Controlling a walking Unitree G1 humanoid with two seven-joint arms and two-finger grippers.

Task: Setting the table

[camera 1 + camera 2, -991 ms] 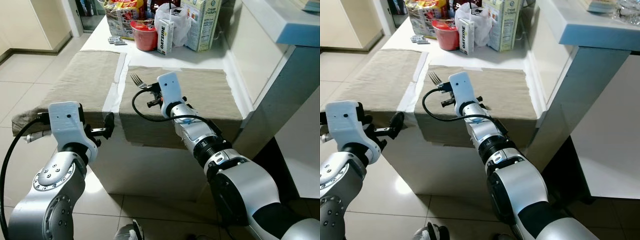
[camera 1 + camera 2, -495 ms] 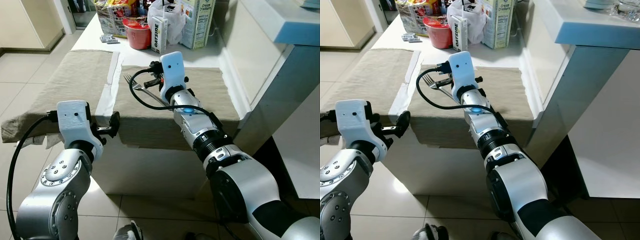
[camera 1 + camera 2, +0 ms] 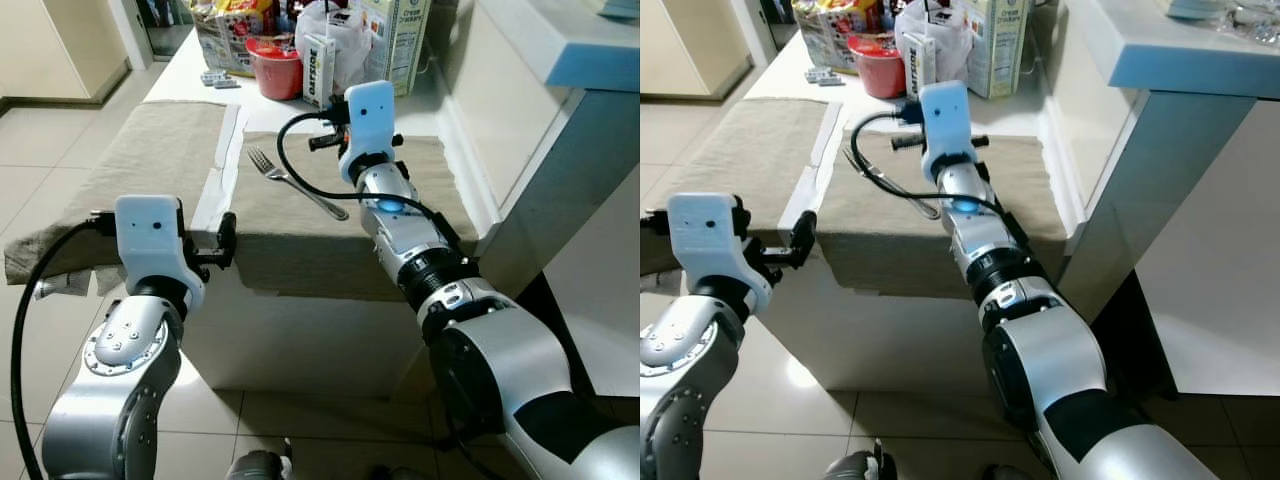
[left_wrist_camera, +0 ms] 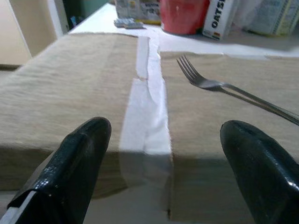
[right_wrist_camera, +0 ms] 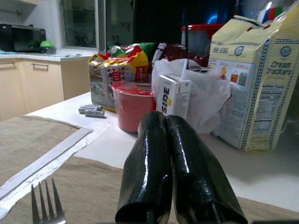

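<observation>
A fork [image 3: 296, 183] lies on the right-hand beige placemat [image 3: 400, 200]. The right gripper [image 5: 175, 175], fingers pressed together and empty, hovers above the mat. The left gripper [image 4: 159, 172] hangs spread wide at the table edge [image 3: 215, 200].

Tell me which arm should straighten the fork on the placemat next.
Probably the right. The right gripper, fingers shut, hovers over the right placemat just beyond the fork. The left gripper, open, sits lower at the table's near edge and would need to lift and reach in.
</observation>
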